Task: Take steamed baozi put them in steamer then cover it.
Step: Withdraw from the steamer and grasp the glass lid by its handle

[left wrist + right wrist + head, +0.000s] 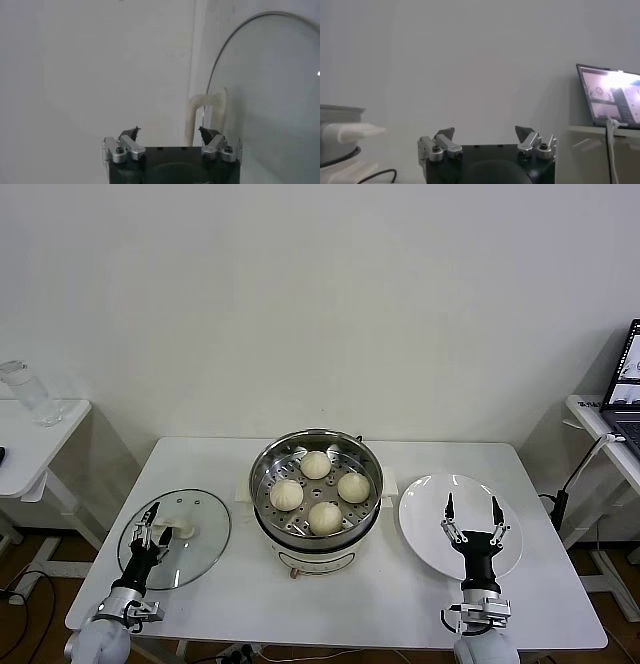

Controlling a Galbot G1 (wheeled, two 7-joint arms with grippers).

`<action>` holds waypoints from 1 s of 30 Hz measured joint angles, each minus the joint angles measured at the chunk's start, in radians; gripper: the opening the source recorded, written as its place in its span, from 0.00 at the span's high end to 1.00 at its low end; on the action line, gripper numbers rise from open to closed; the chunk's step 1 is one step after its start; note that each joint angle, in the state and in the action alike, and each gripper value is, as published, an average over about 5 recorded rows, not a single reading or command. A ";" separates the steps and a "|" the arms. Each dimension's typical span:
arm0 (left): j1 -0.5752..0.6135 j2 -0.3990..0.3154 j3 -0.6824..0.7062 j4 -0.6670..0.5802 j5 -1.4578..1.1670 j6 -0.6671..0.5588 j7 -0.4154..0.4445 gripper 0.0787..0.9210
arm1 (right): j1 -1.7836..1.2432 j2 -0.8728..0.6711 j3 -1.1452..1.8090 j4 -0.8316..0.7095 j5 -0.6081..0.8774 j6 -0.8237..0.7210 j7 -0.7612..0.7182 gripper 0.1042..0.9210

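Head view of a white surface [350, 594] with the steamer [316, 489] at its centre, a shiny round pot on a white base. The 4 steamed baozi [316, 465] sit inside it on the perforated tray, close together and roughly in a diamond, so the loading step appears complete; the white plate [425, 529] on the robot's right is bare. The glass lid [205, 539] lies flat on the surface to the robot's left of the steamer, well apart from it, with its white handle [183, 530] facing up. The left claw [150, 523] hovers over the lid with its fingers apart, just beside the handle and gripping nothing; in the left wrist view the handle [200, 117] rises close ahead of the spread fingertips. The right claw [471, 511] hangs over the plate, fingers apart and empty. The step in hand is judged to be covering: the next move calls for the left claw to straddle the handle, close on it, lift the lid and set it squarely on the steamer's rim.
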 measured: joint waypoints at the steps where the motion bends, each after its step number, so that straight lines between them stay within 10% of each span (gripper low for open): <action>1: -0.002 0.000 0.001 0.001 0.000 0.001 0.001 0.12 | 0.000 0.000 0.000 -0.001 -0.001 0.000 0.000 0.12; 18: -0.026 0.000 0.022 -0.021 -0.003 0.027 0.033 0.15 | -0.001 0.006 0.010 -0.008 -0.005 0.003 0.000 0.12; 30: -0.057 -0.002 0.034 0.035 -0.002 0.036 0.067 0.54 | -0.004 0.004 0.018 0.013 -0.004 0.002 0.005 0.12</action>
